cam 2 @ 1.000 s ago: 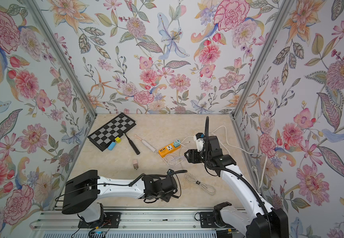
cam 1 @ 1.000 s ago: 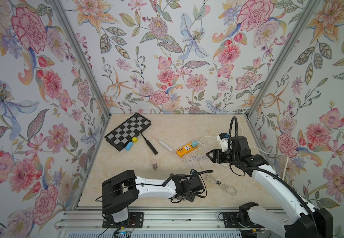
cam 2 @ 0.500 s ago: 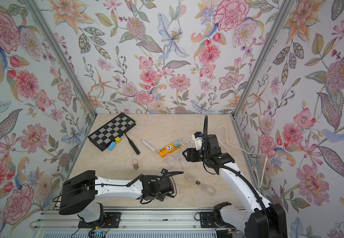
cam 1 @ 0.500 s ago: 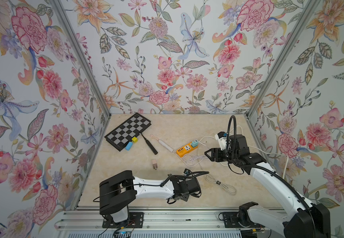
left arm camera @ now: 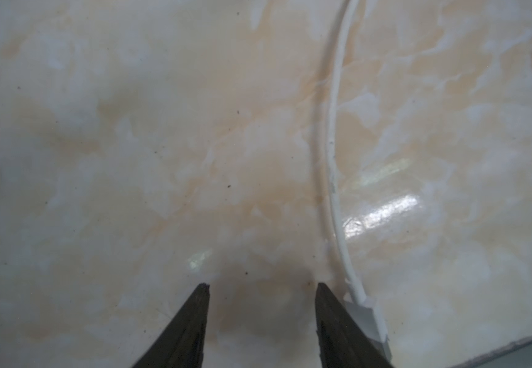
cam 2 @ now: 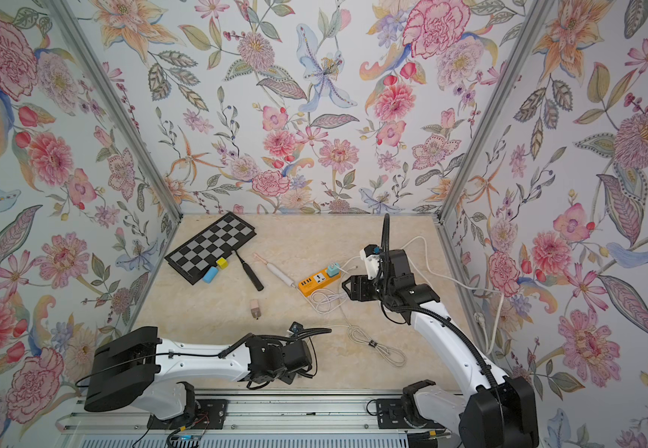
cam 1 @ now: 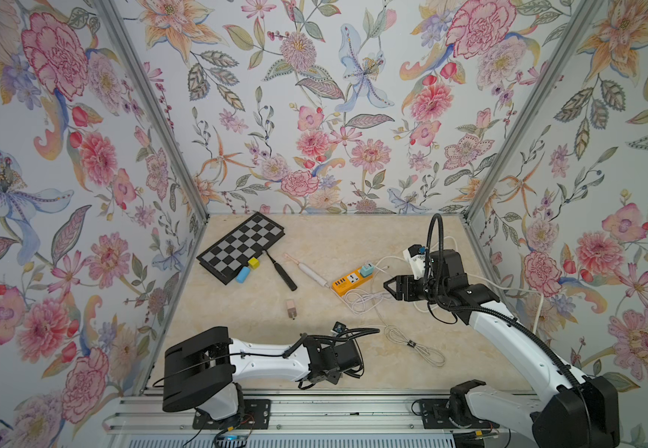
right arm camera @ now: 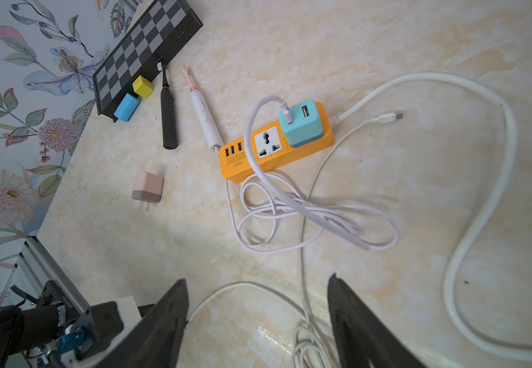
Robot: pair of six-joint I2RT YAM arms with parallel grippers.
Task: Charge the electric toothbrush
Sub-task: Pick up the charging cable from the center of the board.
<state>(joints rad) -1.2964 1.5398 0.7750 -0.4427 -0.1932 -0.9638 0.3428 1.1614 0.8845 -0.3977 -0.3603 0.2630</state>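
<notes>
While teal adapter (right arm camera: 302, 122) 's in pwr strip (right arm camera: 237, 164) | cable (right arm camera: 249, 143) in adapter

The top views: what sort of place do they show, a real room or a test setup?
Most likely a staged robot test booth, not a real room: floral wallpaper panels joined by metal posts, a marble-look tabletop, and an aluminium rail at the front carrying two arm bases.

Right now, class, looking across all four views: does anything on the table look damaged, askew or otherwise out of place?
Yes. In the left wrist view, the white cable lying beside the open left gripper looks damaged. Its jacket appears cracked and flaking in several spots on the stretch leading to its connector.
</notes>
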